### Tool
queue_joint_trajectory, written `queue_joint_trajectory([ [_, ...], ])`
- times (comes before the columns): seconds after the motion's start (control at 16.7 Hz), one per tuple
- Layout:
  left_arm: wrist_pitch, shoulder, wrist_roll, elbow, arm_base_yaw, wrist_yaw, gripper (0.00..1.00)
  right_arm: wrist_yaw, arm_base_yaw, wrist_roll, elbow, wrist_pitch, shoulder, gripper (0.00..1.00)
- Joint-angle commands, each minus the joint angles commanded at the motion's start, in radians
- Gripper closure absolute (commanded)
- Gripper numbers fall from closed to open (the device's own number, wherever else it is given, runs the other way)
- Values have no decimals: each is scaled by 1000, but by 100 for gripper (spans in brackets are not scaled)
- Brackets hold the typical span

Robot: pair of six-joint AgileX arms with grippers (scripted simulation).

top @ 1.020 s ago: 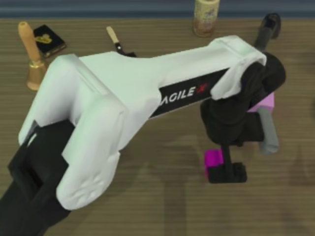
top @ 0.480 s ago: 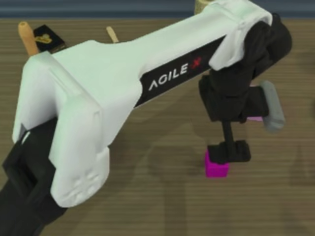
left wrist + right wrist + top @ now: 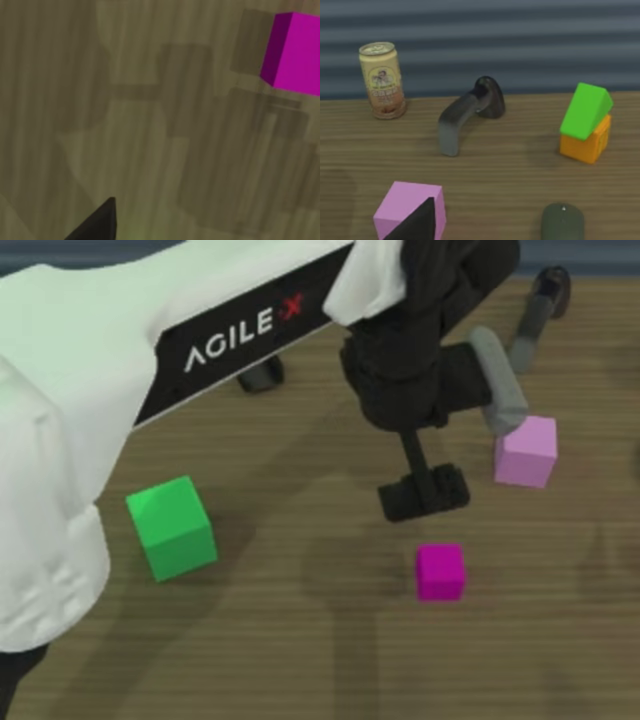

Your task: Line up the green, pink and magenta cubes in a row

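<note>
I am looking down at the magenta cube point(image 3: 440, 571) sitting alone near the front of the table, and that is the change that matters: half a second ago my left gripper point(image 3: 423, 494) was right down on it, and now it is lifting clear and drifting toward the back, so I am reading the magenta cube as placed and released. The cube is resting flat on the wood just in front of the gripper, apart from it, with nothing touching it; the left wrist view is showing the same cube point(image 3: 295, 52) off to one side of a single dark fingertip, not between the jaws. From above the jaws are appearing close together with nothing in them (I cannot judge the gap well, and I am not pretending otherwise). Further left, the green cube point(image 3: 172, 527) is now coming into sight from under my arm, well apart from the magenta one. Further back and to the right, the pink cube point(image 3: 526, 451) is sitting beside the gripper. Judging from this, the three are not yet forming a straight row, so more moves are probably needed. My right arm is parked out of the top view; its camera is showing the pink cube point(image 3: 410, 208) close by.
</note>
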Motion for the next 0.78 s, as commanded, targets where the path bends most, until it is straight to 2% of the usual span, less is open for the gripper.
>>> queue_joint_trajectory([
  [0.3,253,-471,-132,-426,201,-13,0,0,51,84,418,-263,444,0],
  [0.78,757,-1416,-376,-1325,551,-28,0,-1,144,243,1204,-774,1391,0],
])
